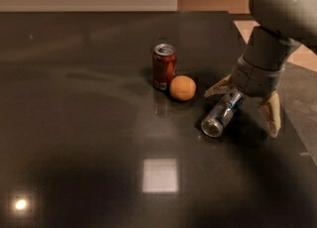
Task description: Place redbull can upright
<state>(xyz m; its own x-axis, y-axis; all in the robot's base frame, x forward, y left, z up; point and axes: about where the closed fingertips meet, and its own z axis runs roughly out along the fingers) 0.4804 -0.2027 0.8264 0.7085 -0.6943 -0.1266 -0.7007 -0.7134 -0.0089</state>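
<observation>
The redbull can point(222, 114) lies on its side on the dark table point(89, 123), right of centre, its shiny end facing the camera. My gripper point(242, 107) hangs over the can's far end, open, with one finger point(218, 87) to the can's left and the other finger point(271, 114) to its right. The fingers straddle the can and are not closed on it. The far end of the can is hidden under the gripper's wrist.
A red-brown soda can point(163, 66) stands upright left of the redbull can, with an orange point(182, 87) beside it. The table's right edge point(297, 138) runs close behind the gripper. A bright light reflection point(159, 175) lies on the table's front.
</observation>
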